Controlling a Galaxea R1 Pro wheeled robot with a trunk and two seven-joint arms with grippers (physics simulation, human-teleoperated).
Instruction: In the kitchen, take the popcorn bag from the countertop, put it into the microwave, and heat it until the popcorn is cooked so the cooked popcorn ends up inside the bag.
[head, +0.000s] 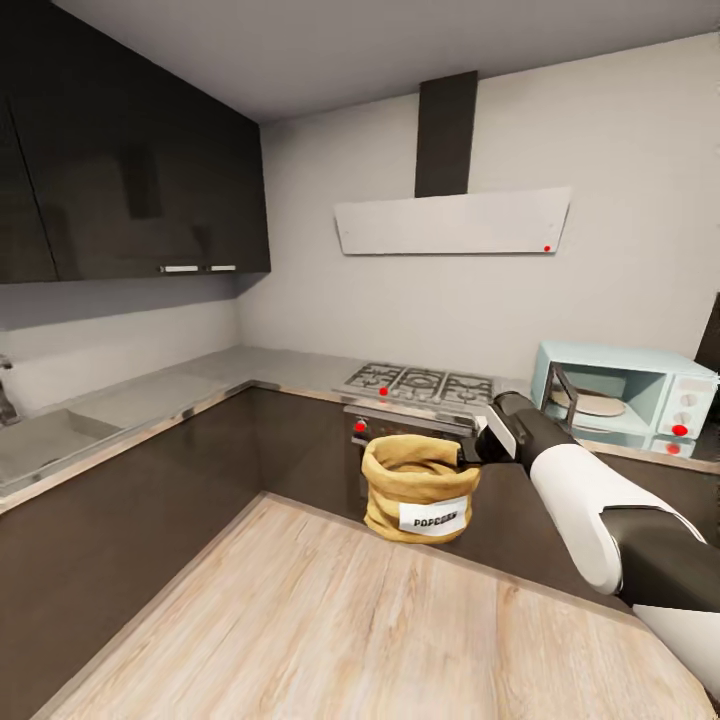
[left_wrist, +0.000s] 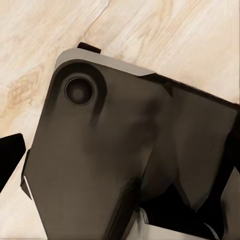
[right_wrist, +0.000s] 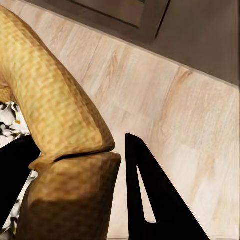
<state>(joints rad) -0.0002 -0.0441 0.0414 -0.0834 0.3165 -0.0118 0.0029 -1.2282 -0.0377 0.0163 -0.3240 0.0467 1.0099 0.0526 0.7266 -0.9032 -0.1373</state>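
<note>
The popcorn bag (head: 418, 488) hangs in mid-air in front of the dark cabinets below the gas hob (head: 420, 383), pinched at its rolled rim by the right gripper (head: 470, 452), one black finger inside the rim and one outside. That thin edge hold is the worry: the soft burlap could slip or swing, or the sagging sack could catch the open door of the microwave (head: 625, 397). The right arm reaches forward, nearly straight; whether the left pincer is apart or together I cannot tell.

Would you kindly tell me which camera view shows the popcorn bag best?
The head view: the whole popcorn bag shows there, label facing out, held in the air at its rim by the right gripper. The right wrist view gives a close look at its rolled rim.
</note>
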